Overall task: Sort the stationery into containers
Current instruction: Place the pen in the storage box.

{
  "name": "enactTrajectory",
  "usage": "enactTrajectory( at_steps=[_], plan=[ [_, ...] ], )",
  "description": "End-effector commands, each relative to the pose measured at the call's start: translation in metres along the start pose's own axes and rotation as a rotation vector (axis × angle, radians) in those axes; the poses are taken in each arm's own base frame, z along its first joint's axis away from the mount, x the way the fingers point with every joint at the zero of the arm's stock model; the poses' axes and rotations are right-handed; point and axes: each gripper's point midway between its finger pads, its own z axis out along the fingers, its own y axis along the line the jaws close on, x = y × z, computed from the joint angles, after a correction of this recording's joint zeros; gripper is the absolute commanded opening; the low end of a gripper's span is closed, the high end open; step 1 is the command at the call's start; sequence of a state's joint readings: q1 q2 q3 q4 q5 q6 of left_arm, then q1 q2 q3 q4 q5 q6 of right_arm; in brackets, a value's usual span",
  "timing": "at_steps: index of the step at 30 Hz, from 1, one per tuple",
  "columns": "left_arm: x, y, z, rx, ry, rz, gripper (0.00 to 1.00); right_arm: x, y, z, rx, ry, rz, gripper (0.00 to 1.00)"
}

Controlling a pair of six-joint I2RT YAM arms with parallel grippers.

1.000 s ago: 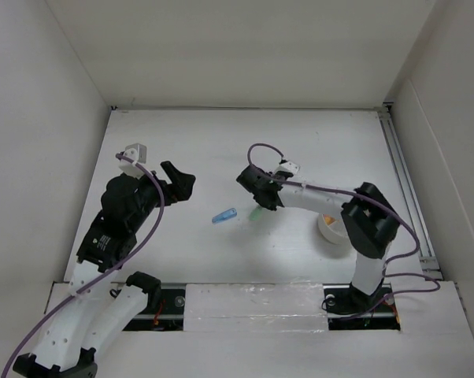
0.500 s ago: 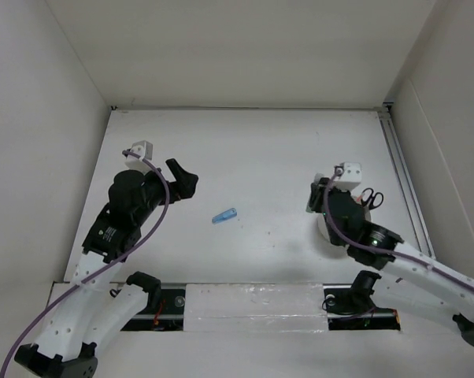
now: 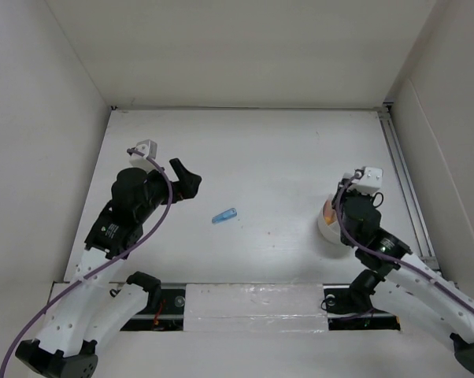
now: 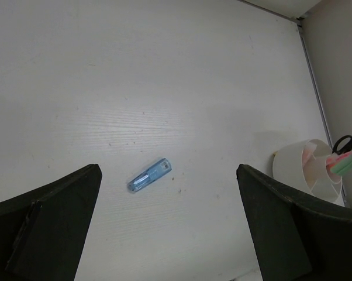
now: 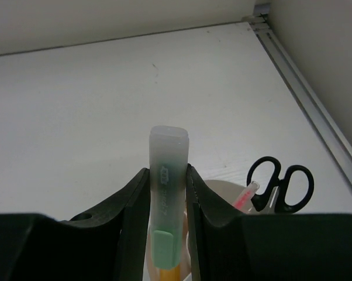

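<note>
My right gripper [image 5: 167, 173] is shut on a stubby green marker [image 5: 169, 146] and holds it upright over the round white cup [image 5: 218, 194]. Black-handled scissors [image 5: 279, 180] and a pink-red pen [image 5: 244, 198] stand in the cup, and an orange marker [image 5: 166, 273] shows just under the green one. In the top view the right gripper [image 3: 341, 211] sits over the cup [image 3: 328, 231] at the right. A blue marker [image 3: 224, 215] lies on the table's middle. My left gripper [image 3: 187, 181] is open and empty, up and to the left of it; its wrist view shows the blue marker [image 4: 149, 175] between the spread fingers.
The white table [image 3: 261, 150] is boxed in by white walls at the back and on both sides. A metal rail [image 3: 401, 173] runs along the right edge just beyond the cup. In the left wrist view the cup [image 4: 297, 167] stands at the far right.
My right arm has swung from the table's middle to the cup at the right, carrying the green marker. The left arm has barely moved. The blue marker stays put.
</note>
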State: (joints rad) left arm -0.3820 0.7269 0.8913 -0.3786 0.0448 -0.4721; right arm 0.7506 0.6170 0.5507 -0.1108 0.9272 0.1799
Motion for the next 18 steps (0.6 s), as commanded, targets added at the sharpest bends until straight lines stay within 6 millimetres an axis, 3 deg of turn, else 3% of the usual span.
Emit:
enactTrajectory(
  at_steps=[1, 7, 13, 18],
  plan=[
    [-0.012, -0.008, -0.004, 0.046, -0.054, 0.021, 1.00, -0.015, -0.001, 0.016, 0.021, -0.042, 0.022, 0.00],
    [-0.009, -0.008, -0.005, 0.054, -0.050, 0.021, 1.00, -0.020, -0.004, 0.026, -0.006, -0.061, 0.015, 0.00],
    [-0.007, -0.009, -0.003, 0.057, -0.037, 0.021, 1.00, 0.000, 0.010, 0.033, -0.072, -0.009, -0.024, 0.00],
    [-0.007, -0.009, -0.003, 0.057, -0.037, 0.021, 1.00, 0.004, 0.013, 0.036, -0.071, 0.007, -0.039, 0.00]
  ],
)
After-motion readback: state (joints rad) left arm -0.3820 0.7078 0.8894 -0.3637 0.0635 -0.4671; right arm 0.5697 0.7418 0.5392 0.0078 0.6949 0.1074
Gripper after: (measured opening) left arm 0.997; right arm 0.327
